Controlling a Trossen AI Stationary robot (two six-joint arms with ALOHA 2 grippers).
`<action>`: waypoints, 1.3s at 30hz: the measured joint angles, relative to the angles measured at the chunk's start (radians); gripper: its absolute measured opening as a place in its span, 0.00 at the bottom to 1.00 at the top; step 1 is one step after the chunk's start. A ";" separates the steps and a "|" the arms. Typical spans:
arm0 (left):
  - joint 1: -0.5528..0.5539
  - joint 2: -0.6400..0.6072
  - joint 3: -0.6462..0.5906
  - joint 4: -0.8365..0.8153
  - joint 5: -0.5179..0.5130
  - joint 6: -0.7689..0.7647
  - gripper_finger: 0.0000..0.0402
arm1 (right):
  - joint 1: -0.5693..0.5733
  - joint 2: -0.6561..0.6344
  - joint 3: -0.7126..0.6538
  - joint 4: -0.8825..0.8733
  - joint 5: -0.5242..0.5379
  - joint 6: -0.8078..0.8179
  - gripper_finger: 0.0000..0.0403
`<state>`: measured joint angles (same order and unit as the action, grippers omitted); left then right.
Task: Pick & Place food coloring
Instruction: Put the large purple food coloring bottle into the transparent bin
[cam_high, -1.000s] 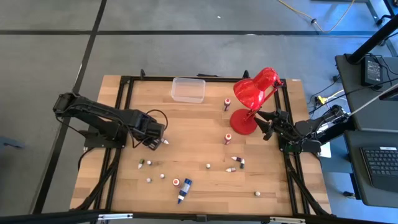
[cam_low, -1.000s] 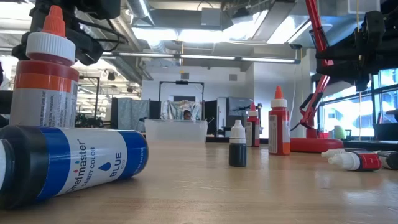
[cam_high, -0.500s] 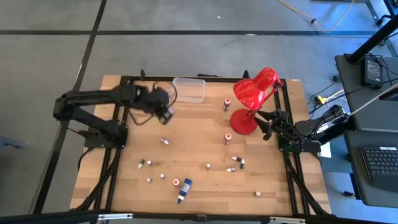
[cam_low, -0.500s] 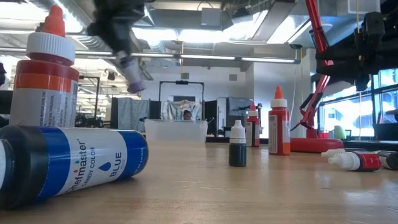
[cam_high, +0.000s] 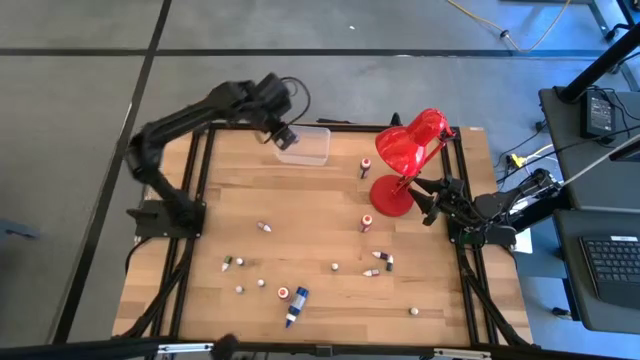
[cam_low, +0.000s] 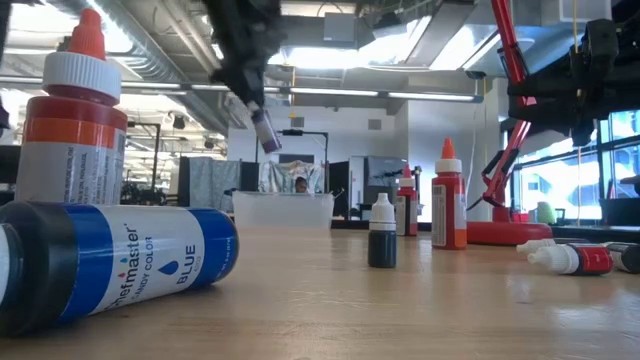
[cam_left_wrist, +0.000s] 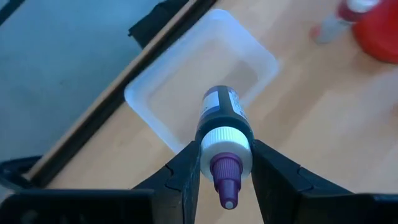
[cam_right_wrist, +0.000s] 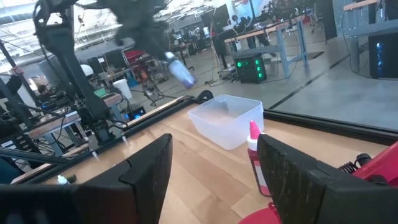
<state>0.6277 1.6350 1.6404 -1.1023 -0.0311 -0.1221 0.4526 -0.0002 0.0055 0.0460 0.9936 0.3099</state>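
My left gripper (cam_high: 283, 134) hangs in the air over the left end of the clear plastic box (cam_high: 304, 145), shut on a small dark purple dropper bottle (cam_left_wrist: 222, 115) with a white cap, which also shows in the low view (cam_low: 266, 131). Several other small bottles are scattered on the wooden table, some upright (cam_high: 367, 222) and some lying, such as one (cam_high: 263, 227). The longer blue bottle (cam_high: 293, 305) lies on its side near the near edge. My right gripper (cam_right_wrist: 211, 155) is open and waits in the air beside the red lamp's base (cam_high: 390, 197). My left gripper pinches the purple bottle between its two fingers (cam_left_wrist: 186, 169) at the white cap (cam_left_wrist: 226, 144), just below the purple nozzle. The bottle lies along the fingers, its body pointing away from the wrist. It is lifted clear and hangs tilted above the box.
The red desk lamp (cam_high: 407, 148) stands at the table's far right, with a bottle (cam_high: 365, 166) upright to its left. A black frame (cam_high: 196, 190) runs around the table. Bare wood lies between the box and the scattered bottles.
My left gripper has risen from the table's left middle and swung toward the far edge, carrying the purple bottle up and over to the clear box. One small bottle stayed lying where the gripper had been. The right arm kept still.
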 joint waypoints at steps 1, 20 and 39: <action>0.018 0.037 0.024 -0.010 0.000 0.017 0.29 | 0.000 0.000 0.000 0.000 0.000 0.000 0.59; 0.149 0.418 0.126 -0.024 -0.024 0.056 0.29 | 0.000 0.000 0.000 0.000 0.000 -0.001 0.59; 0.153 0.419 0.126 -0.020 -0.110 0.057 0.37 | 0.000 0.000 0.000 0.000 0.001 -0.004 0.59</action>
<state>0.7807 2.0541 1.7668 -1.1226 -0.1407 -0.0647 0.4530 -0.0002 0.0055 0.0456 0.9943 0.3058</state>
